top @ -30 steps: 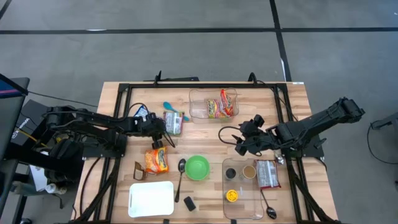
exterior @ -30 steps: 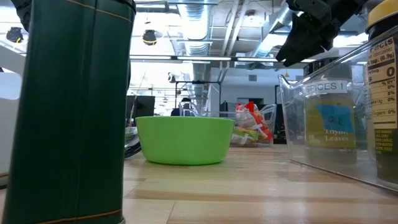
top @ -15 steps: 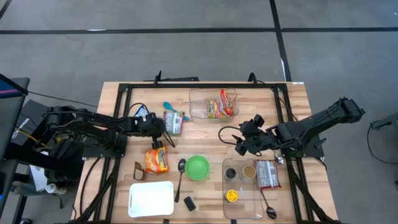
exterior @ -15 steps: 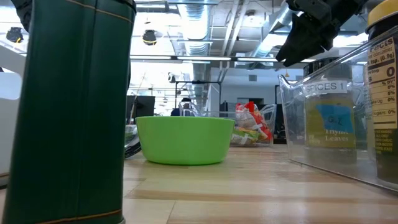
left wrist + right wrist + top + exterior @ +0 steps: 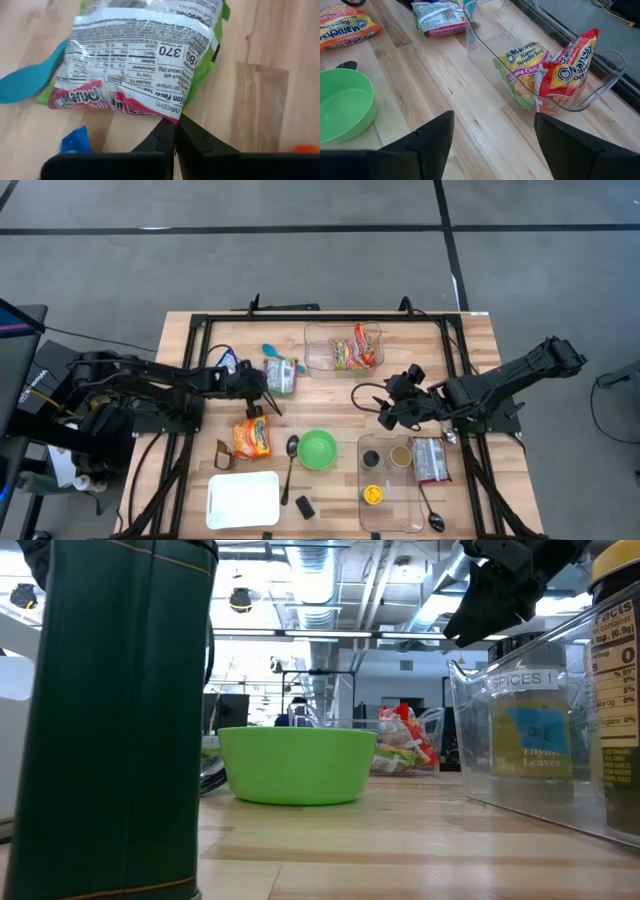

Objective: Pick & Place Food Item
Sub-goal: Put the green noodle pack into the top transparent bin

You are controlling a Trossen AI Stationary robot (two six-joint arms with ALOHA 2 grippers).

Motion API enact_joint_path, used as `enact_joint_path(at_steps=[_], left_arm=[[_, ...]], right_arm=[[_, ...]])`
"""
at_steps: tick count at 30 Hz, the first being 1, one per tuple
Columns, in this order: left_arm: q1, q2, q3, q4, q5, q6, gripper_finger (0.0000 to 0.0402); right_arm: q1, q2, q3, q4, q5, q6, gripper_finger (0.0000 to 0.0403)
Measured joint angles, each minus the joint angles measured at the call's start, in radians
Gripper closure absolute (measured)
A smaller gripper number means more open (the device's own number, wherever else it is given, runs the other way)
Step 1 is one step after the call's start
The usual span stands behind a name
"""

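Wooden table (image 5: 470, 350), black frame rails along its edges. All places below given from the green bowl (image 5: 317, 448), which sits near the table's middle toward the front edge.

Left arm reaches in from the left side. Left gripper (image 5: 262, 392) is up and left of the bowl, fingers (image 5: 165, 137) pinched fully together on the bottom edge of a green-and-white noodle packet (image 5: 140, 60). Packet lies flat on the wood, label side down, nutrition print showing. A teal spoon (image 5: 27, 80) lies just beside it.

Right arm comes in from the right. Right gripper (image 5: 392, 412) hangs above the table just right of the bowl, fingers spread wide, nothing between them.

Clear bin (image 5: 325, 360) directly behind the bowl holds two more noodle packets (image 5: 555, 70), one standing tilted.

Clear tray (image 5: 395, 510) right of the bowl holds spice jars and a dark packet.

White board (image 5: 243, 500) front-left of the bowl.

Orange noodle packet (image 5: 252, 439) left of the bowl, flat.

Metal spoon (image 5: 290, 465) just left of the bowl.
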Motion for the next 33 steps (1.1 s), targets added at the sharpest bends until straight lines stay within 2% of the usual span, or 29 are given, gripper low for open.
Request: enact_joint_path(at_steps=[6, 19, 24, 33], left_arm=[[0.0, -0.093, 0.0, 0.001, 0.005, -0.002, 0.0401], [0.0, -0.362, 0.0, 0.058, 0.095, -0.039, 0.0401], [0.0, -0.406, 0.0, 0.14, 0.116, -0.038, 0.0401], [0.0, -0.4, 0.0, 0.323, 0.116, -0.038, 0.0401]], right_arm=[[0.0, 0.0, 0.0, 0.002, 0.0, 0.0, 0.0133], [0.0, 0.0, 0.0, 0.007, 0.0, -0.001, 0.0133], [0.0, 0.0, 0.0, 0.008, 0.0, -0.001, 0.0133], [0.0, 0.0, 0.0, 0.011, 0.0, -0.001, 0.0133]])
